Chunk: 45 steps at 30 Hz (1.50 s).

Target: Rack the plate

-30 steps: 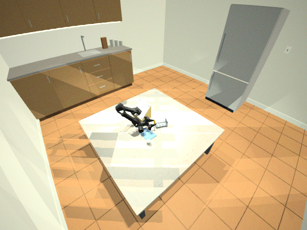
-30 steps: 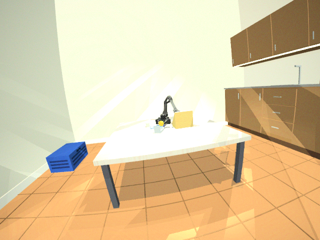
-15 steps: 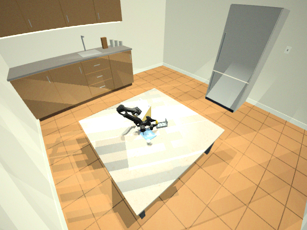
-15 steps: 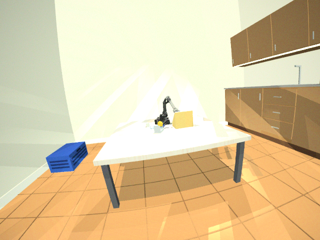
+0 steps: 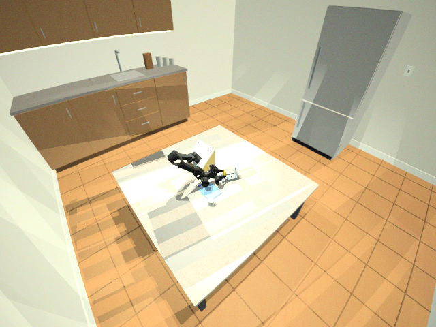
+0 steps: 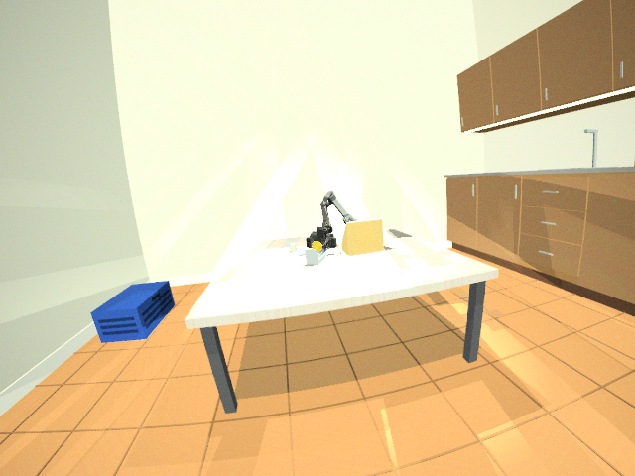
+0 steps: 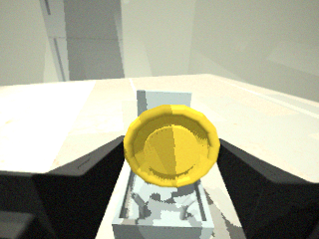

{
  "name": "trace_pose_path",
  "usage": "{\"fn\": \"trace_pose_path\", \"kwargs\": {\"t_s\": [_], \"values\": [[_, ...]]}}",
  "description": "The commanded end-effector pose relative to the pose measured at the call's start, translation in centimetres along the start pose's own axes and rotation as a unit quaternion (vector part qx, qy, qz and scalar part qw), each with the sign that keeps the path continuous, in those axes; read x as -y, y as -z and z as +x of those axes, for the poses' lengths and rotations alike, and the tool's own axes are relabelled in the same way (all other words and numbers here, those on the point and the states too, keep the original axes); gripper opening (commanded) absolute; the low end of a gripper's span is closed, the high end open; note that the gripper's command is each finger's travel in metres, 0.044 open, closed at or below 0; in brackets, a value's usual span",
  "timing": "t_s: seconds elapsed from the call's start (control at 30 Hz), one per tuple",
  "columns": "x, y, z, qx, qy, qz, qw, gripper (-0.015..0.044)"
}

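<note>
My gripper is shut on the yellow plate, with one finger at each side of its rim. The plate stands on edge, its hollow face towards the wrist camera. The pale grey-blue dish rack has a tall end panel and short pegs inside. In the wrist view the plate covers the middle of the rack and part of the end panel. The plate appears above the rack's near part; the gap between them cannot be judged.
A large yellow-sided block with a white sloping top stands close beside the arm. A light blue mat lies on the table below the arm. A small white cup stands beside the mat, and a small blue object lies near the arm.
</note>
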<state>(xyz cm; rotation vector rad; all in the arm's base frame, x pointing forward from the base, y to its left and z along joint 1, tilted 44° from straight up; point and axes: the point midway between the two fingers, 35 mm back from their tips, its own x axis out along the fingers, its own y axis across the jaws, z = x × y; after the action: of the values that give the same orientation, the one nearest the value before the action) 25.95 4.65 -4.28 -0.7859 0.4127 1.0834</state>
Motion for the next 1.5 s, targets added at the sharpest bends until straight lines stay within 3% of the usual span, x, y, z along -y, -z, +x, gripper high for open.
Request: {"fn": "trace_pose_path", "kwargs": {"t_s": [0.0, 0.73, 1.23, 1.47], "values": [[-0.3, 0.1, 0.4, -0.001, -0.002, 0.003, 1.0, 0.0], [-0.5, 1.6, 0.8, -0.003, 0.001, 0.0, 1.0, 0.0], [-0.5, 1.6, 0.8, -0.003, 0.001, -0.003, 1.0, 0.0394], [-0.5, 1.4, 0.8, -0.003, 0.0, -0.003, 1.0, 0.04]]}}
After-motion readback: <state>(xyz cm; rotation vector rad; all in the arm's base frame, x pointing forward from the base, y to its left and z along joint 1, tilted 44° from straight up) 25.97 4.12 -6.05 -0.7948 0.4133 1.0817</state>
